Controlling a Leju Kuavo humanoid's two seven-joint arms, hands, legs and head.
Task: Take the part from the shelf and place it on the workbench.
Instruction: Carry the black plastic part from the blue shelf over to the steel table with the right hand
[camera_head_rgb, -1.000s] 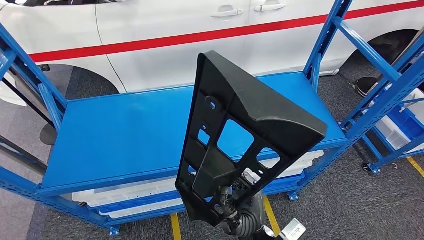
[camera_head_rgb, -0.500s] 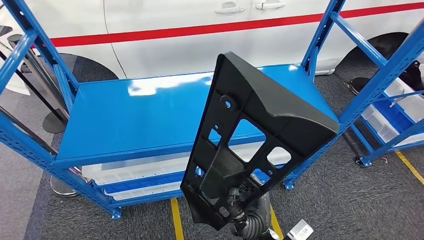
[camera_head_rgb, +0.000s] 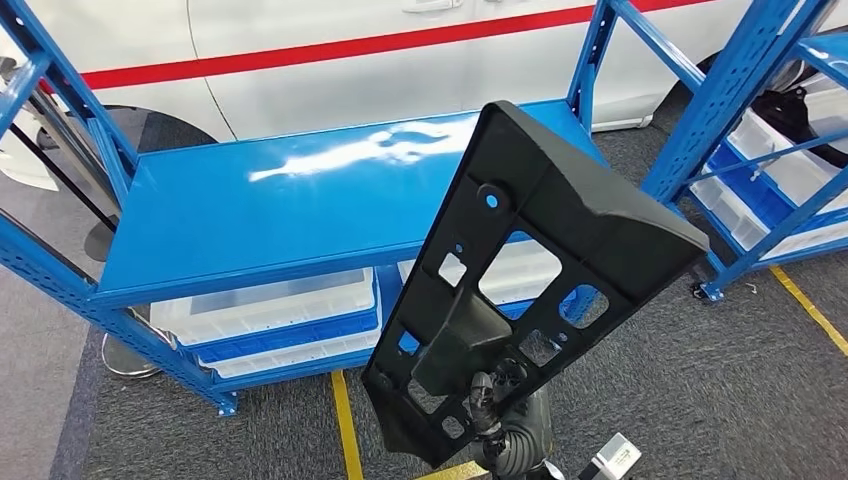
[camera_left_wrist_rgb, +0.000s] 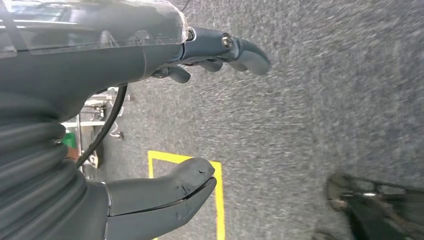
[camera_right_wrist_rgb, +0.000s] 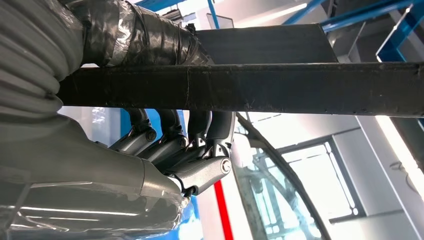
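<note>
A large black plastic part (camera_head_rgb: 560, 230), a flat bracket with several cut-outs and a thick raised end, stands tilted in front of me in the head view. My right hand (camera_head_rgb: 495, 400) grips it at its lower end, thumb and fingers around its edge. In the right wrist view the part's edge (camera_right_wrist_rgb: 280, 87) runs across as a dark bar, with my right hand (camera_right_wrist_rgb: 180, 150) curled around it. My left hand (camera_left_wrist_rgb: 100, 65) hangs over grey carpet, thumb and fingers apart and holding nothing. The blue shelf (camera_head_rgb: 270, 210) behind the part has a bare top board.
White bins (camera_head_rgb: 270, 305) sit on the shelf's lower level. A white car with a red stripe (camera_head_rgb: 330, 50) stands behind the shelf. A second blue rack (camera_head_rgb: 760, 80) with bins is at the right. Yellow floor lines (camera_head_rgb: 340, 420) cross the grey carpet.
The whole picture has shifted, so the camera has moved: the shelf sits higher, further left and farther off, and the right rack shows more. The part stays in my right hand.
</note>
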